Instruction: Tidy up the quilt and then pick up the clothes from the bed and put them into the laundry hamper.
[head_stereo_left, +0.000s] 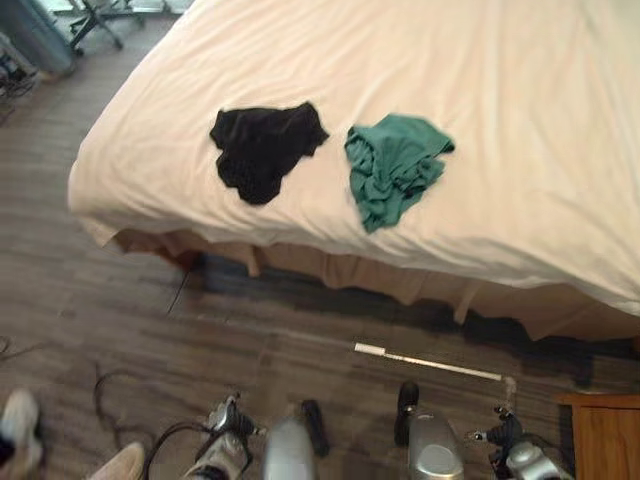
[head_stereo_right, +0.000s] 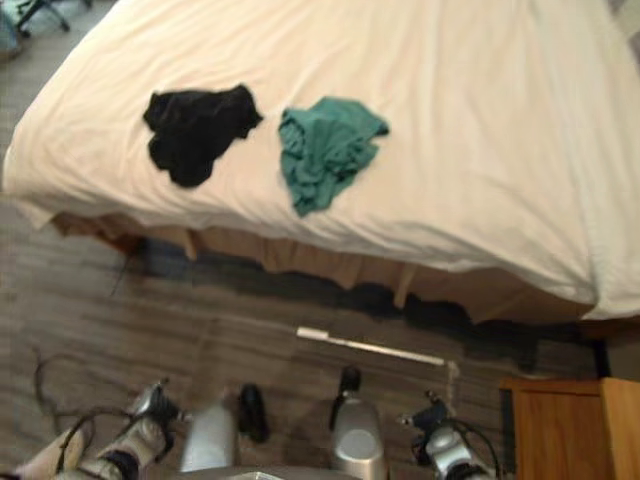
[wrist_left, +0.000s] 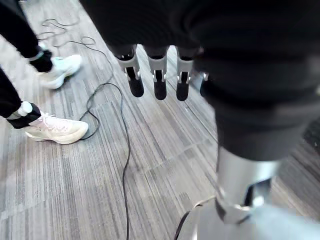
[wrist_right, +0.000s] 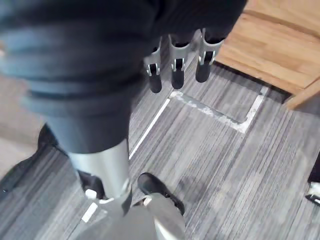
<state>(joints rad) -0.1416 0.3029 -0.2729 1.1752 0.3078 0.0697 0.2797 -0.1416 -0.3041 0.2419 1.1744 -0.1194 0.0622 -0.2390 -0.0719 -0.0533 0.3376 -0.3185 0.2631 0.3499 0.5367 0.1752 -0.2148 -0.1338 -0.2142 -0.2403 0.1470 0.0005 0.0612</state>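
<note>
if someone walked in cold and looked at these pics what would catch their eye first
Two crumpled garments stand out against the pale quilt near the bed's front edge: a black garment to the left and a green garment beside it, apart. Next, the person's white shoes on the grey wood-look floor by the robot's left hand. Both it and the right hand hang open over the floor, holding nothing.

Black garment (head_stereo_left: 264, 148), green garment (head_stereo_left: 394, 164), cream quilt (head_stereo_left: 520, 120)
</note>
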